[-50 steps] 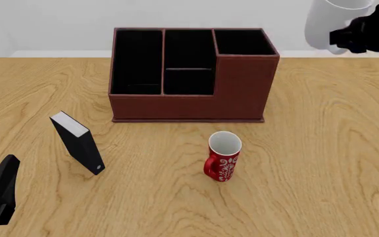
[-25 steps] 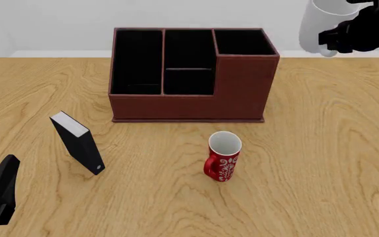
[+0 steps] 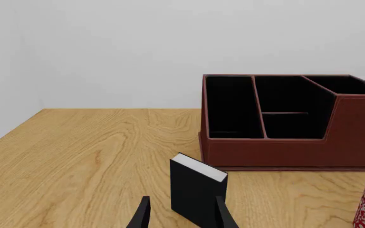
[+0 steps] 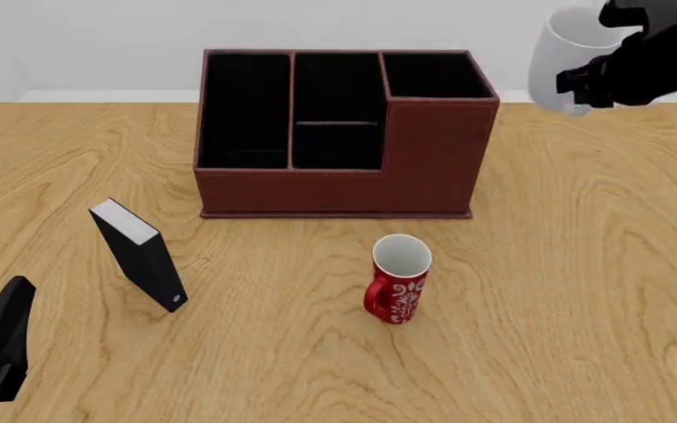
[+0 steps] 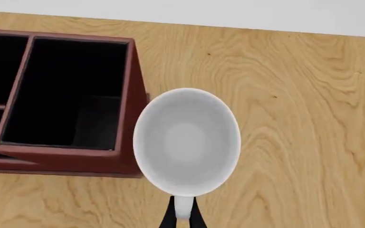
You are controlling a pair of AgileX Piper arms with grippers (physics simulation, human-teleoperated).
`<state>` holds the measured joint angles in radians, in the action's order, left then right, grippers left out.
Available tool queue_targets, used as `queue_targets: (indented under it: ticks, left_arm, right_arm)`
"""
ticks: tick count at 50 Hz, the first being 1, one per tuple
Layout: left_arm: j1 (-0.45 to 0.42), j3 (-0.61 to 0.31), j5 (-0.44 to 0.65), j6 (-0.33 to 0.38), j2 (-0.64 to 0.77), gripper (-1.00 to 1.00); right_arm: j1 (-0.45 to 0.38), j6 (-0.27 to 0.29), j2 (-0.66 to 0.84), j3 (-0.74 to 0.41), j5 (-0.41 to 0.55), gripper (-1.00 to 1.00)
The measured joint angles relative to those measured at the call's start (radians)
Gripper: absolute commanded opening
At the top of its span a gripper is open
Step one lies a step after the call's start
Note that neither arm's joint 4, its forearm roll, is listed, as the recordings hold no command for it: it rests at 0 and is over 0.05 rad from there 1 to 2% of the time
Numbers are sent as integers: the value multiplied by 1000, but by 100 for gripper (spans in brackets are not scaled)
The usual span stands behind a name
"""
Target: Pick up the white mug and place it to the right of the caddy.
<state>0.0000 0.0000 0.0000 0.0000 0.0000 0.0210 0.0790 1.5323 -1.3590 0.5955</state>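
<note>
1 smooth white mug hangs pinched by its handle in the right gripper, to the leathery caddy's right.

White mug right of caddy

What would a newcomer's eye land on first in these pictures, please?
Probably the white mug, held in the air by the right gripper just right of the big brown caddy. Next, the red mug standing in front of the caddy, and the black box to its left.
</note>
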Motion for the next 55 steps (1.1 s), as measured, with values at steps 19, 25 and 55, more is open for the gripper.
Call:
queue_targets:
  ticks: [19, 25, 55]
  left_arm:
    - [0, 0, 0, 0, 0, 100]
    - [0, 0, 0, 0, 0, 100]
    - [0, 0, 0, 0, 0, 100]
  right_arm:
    - [-4, -9, 81, 1, -32, -100]
    - [-5, -10, 104, 1, -42, -100]
    - [15, -13, 206, -7, -79, -100]
